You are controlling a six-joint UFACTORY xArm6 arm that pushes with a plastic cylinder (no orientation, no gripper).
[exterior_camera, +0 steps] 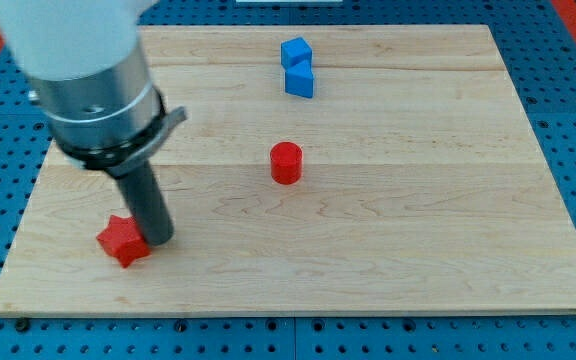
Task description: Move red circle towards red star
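Observation:
The red circle [286,162], a short red cylinder, stands near the middle of the wooden board [418,200]. The red star [122,240] lies near the board's bottom left corner. My tip [159,241] rests on the board right beside the red star's right side, touching or nearly touching it. The red circle is well up and to the right of my tip, apart from it.
Two blue blocks [297,67], a cube and a triangle, sit together near the view's top, above the red circle. The arm's grey and white body [93,75] fills the view's top left. Blue perforated table surrounds the board.

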